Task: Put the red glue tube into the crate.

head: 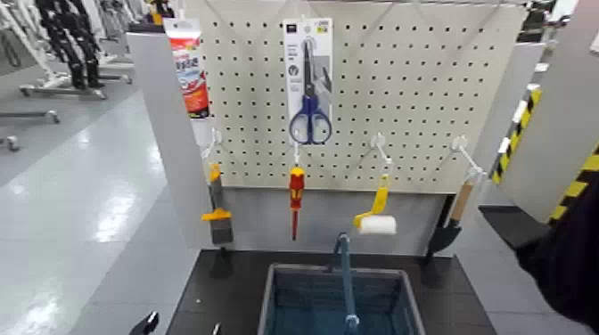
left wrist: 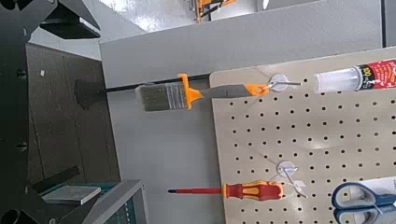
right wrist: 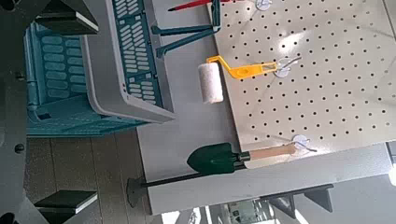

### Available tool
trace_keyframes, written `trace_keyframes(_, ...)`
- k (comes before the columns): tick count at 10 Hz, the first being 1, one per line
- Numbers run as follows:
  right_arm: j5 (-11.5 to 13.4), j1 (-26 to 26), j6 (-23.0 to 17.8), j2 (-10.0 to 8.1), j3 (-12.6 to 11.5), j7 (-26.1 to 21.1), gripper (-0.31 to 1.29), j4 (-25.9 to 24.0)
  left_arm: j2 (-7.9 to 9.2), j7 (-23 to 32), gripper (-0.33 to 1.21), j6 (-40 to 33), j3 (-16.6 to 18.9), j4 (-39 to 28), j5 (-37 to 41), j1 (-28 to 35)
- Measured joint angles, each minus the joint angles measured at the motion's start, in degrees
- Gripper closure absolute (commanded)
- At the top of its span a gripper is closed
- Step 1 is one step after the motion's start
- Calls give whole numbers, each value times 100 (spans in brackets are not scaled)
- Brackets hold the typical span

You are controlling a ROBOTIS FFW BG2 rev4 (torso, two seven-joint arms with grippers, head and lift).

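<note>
Left gripper (left wrist: 77,105), jaws wide and empty, low before the pegboard (head: 254,89); right gripper (right wrist: 70,110), also wide and empty, near the crate (head: 266,298).
Tube (head: 189,73) hangs at the board's upper left, brush (head: 219,209) below it, scissors (head: 309,116), screwdriver (head: 297,189), roller (head: 378,224) and trowel (head: 446,233) rightward; the handle (head: 348,283) crosses the crate's opening.

Pincers: 2, my left pincer (left wrist: 75,106) and my right pincer (right wrist: 70,110)
Crate (head: 274,303): 1, between my pincers
Glue tube (head: 189,76): 1, ahead of my left pincer
Brush (head: 220,230): 1, ahead of my left pincer
Scissors (head: 310,125): 1 pair
Screwdriver (head: 296,187): 1
Paint roller (head: 378,224): 1
Trowel (head: 444,236): 1
Pegboard (head: 250,107): 1, ahead of both pincers
</note>
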Motion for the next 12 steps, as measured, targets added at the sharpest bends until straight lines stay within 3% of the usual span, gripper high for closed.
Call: trace_keyframes(12,0,0,7,0,2,-6,6,4,-9,5,7,-87,40,38,5,-27)
